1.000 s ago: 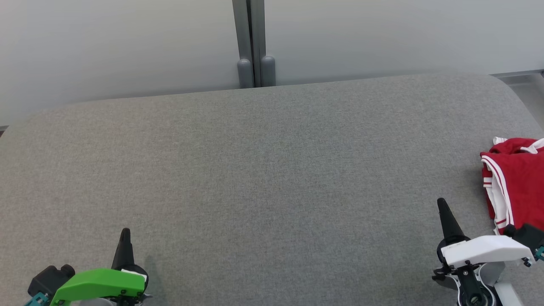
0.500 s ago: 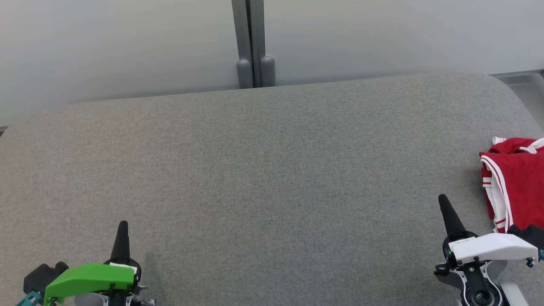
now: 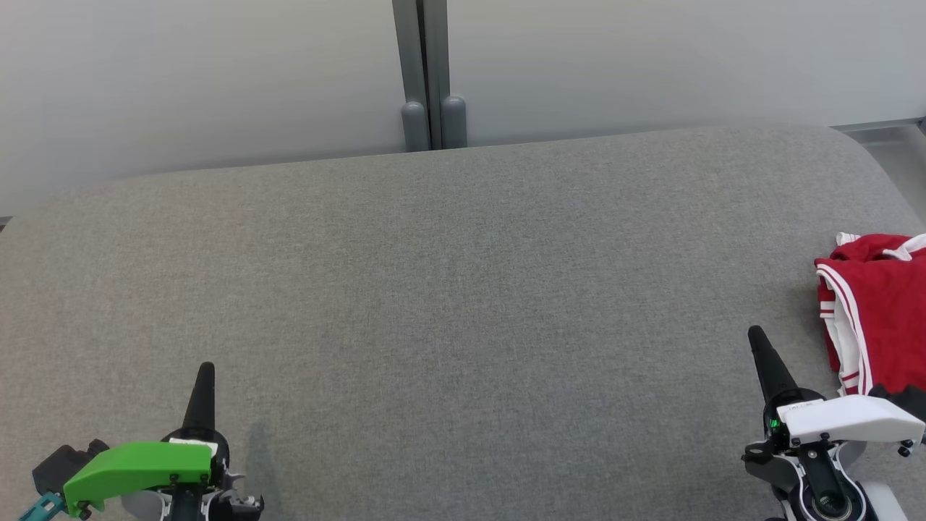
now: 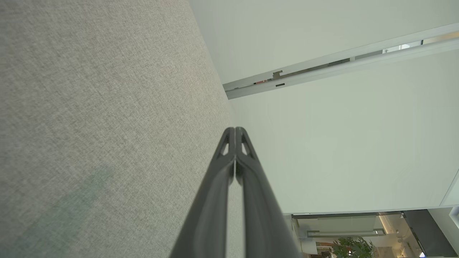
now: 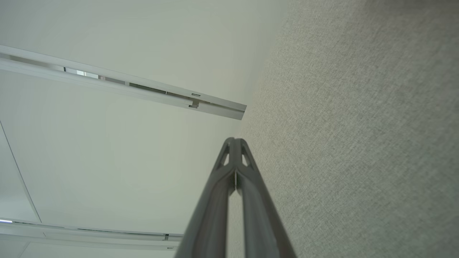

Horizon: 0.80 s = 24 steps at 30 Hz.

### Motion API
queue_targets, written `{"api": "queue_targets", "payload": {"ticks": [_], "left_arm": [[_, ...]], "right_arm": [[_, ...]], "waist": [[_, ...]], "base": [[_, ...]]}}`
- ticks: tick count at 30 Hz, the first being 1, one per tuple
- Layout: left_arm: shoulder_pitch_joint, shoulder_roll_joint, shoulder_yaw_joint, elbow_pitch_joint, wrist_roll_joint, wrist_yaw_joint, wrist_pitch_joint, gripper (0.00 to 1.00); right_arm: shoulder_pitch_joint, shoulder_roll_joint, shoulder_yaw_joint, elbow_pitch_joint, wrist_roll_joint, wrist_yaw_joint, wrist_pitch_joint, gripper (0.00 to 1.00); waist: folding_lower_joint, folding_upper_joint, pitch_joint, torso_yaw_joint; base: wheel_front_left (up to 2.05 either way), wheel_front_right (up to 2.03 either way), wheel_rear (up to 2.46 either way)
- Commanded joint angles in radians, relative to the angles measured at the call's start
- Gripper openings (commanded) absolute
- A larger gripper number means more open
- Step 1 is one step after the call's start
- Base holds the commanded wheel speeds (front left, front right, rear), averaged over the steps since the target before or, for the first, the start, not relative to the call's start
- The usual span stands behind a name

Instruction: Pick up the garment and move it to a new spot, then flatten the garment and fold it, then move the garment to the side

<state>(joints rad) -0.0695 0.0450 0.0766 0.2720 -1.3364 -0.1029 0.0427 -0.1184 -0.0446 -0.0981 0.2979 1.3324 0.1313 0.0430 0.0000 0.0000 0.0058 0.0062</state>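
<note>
Two grippers, left (image 3: 205,370) and right (image 3: 757,336), both closed on nothing, hovering over the table (image 3: 463,289). Garment (image 3: 875,311) lies folded at the table's right edge, just beside the right gripper, not touching. Looks like either nothing is started or it's all done; can't tell. Garment is cut off by the frame, so its full fold state is unclear.

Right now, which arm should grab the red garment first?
Right. The right gripper sits just beside the red garment at the table's right edge; the left gripper is across the table. Both are shut, holding nothing.
</note>
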Motion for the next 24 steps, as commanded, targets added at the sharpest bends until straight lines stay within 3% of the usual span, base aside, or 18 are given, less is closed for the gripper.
{"api": "queue_targets", "payload": {"ticks": [1,24], "left_arm": [[-0.019,0.007,0.007,-0.008,-0.025,-0.004,0.004,0.00],[-0.040,0.008,0.030,-0.023,-0.195,-0.023,0.052,0.00]], "right_arm": [[0.004,-0.006,-0.004,-0.013,0.024,-0.001,0.006,0.00],[0.011,-0.007,-0.013,-0.043,0.198,-0.001,0.052,0.00]], "waist": [[0.0000,0.0000,0.000,0.000],[0.0000,0.0000,-0.002,-0.004]], "base": [[0.00,0.00,0.00],[0.00,0.00,0.00]]}}
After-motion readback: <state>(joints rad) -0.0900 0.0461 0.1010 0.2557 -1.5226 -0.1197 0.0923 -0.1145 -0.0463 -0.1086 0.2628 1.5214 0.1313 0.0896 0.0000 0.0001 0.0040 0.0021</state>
